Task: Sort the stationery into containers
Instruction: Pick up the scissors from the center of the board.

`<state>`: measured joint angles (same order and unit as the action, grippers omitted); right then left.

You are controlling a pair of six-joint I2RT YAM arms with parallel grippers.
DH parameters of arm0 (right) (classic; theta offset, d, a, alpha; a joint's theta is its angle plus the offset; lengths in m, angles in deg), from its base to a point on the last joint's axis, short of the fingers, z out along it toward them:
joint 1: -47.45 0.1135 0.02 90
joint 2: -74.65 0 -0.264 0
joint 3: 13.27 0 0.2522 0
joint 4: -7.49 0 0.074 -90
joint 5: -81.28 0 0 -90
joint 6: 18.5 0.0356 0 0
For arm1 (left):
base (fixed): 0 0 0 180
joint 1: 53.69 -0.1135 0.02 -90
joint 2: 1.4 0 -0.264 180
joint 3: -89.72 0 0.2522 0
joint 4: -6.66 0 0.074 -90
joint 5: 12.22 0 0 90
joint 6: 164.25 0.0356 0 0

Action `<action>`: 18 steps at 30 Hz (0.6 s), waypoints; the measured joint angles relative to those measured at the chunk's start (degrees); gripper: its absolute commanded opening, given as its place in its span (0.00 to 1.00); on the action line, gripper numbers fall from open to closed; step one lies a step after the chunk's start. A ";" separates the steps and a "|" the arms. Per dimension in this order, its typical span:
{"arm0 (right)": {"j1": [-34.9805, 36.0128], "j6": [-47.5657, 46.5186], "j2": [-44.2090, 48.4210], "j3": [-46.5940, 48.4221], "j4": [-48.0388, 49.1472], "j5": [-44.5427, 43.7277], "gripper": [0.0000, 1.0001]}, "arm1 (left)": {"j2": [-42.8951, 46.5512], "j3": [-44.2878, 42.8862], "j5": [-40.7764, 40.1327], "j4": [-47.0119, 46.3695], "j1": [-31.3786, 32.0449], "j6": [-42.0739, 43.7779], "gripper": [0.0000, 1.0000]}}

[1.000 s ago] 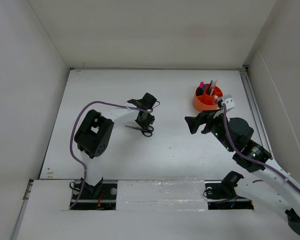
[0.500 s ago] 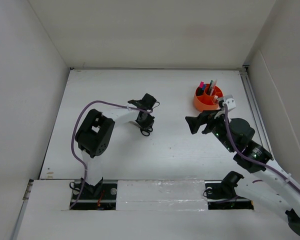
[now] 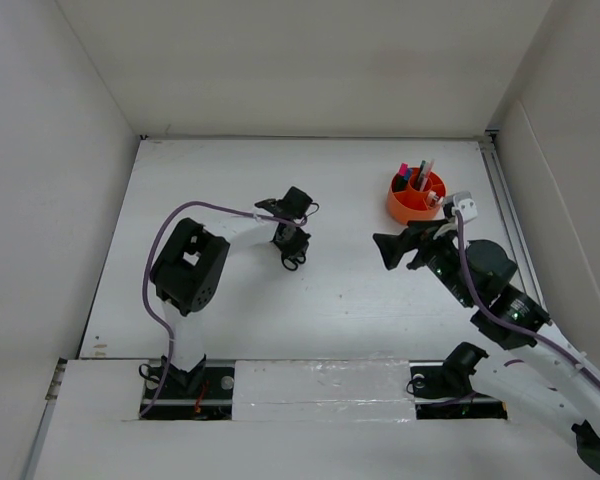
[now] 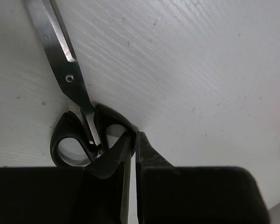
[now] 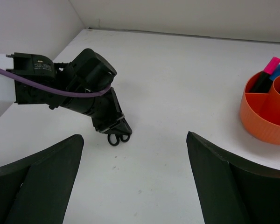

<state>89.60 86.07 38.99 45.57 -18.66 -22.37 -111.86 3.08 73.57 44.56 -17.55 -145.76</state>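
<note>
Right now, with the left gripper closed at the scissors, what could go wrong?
1. The left gripper is shut at the rim of one handle loop of the scissors; it may hold little, so they could slip.
2. The open right gripper stands near the path to the orange pot; the carry could hit it.

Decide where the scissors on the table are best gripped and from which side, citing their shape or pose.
Grip the scissors by the rim of a black handle loop, coming from above at the handle end. They lie flat, blades closed, thin against the table; the thicker loop rim probably gives more to pinch.
</note>
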 measured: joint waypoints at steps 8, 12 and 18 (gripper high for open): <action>-0.92 0.37 -0.11 -1.27 0.37 1.03 0.95 | 2.38 3.45 -2.40 -6.40 2.64 7.06 0.00; -5.03 2.86 -0.33 -3.41 2.25 2.91 0.94 | 5.01 4.11 -8.48 -5.46 7.48 12.57 0.00; -12.81 6.69 -0.46 -7.65 5.60 9.33 0.93 | 19.91 11.21 -12.33 -8.28 11.80 19.89 0.00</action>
<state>76.79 92.76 38.53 37.92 -13.06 -13.03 -91.94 14.29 61.24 36.28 -5.75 -125.87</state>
